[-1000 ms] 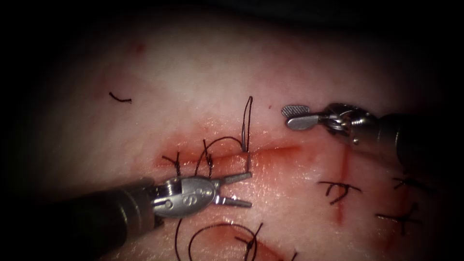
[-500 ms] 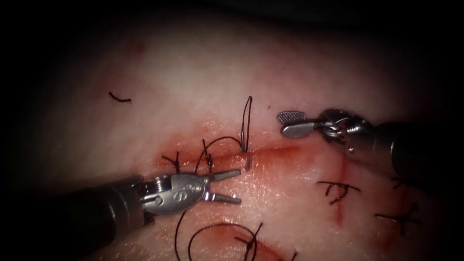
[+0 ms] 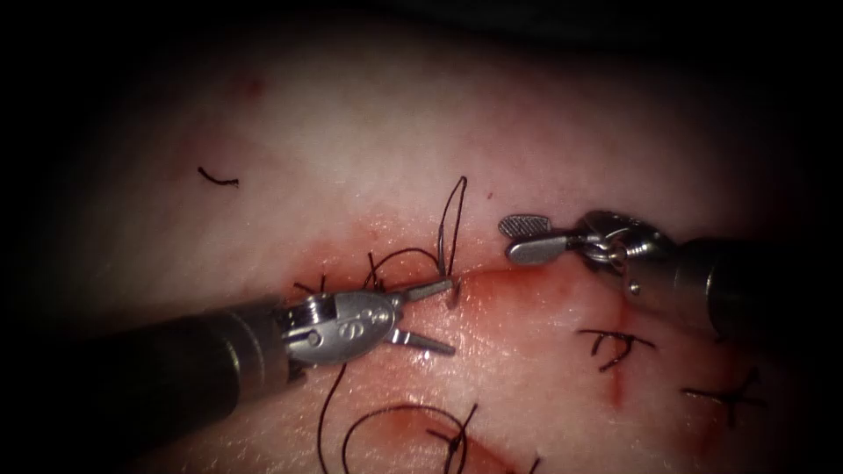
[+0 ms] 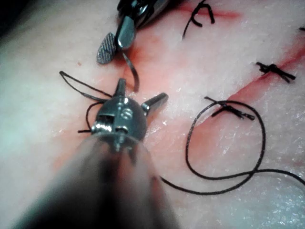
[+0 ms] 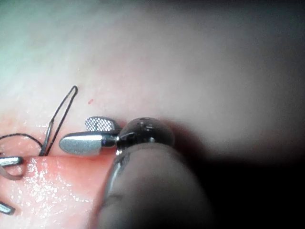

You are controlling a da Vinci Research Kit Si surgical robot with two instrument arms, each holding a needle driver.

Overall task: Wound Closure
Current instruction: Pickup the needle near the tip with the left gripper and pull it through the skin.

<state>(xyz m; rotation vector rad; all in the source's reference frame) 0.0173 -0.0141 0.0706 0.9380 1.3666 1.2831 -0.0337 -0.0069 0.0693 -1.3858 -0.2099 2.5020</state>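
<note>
The curved needle [image 3: 442, 253] stands in the tissue [image 3: 351, 140] across the cut [image 3: 514, 274]. Its tail rises on the far side and a short end [image 3: 453, 297] shows on the near side. Dark thread [image 3: 455, 211] loops up from the tail. My left tool [image 3: 450, 317] is open, its upper jaw touching that short end, and it holds nothing. In the left wrist view the needle [image 4: 132, 71] lies just ahead of the open left tool [image 4: 143, 88]. My right tool [image 3: 507, 240] hangs open and holds nothing, just right of the needle over the cut; the right wrist view shows the right tool [image 5: 75, 133] beside the thread loop [image 5: 62, 112].
Tied stitches [image 3: 378, 283] sit on the cut left of the needle. More knots [image 3: 615, 344] lie on other red lines at the right. A slack thread loop [image 3: 395, 421] lies near the front edge. A cut end of thread [image 3: 218, 179] rests far left.
The left tool first drew back left, then moved up to the cut, its upper jaw now against the needle's short end. The right tool drifted down and left toward the cut.
</note>
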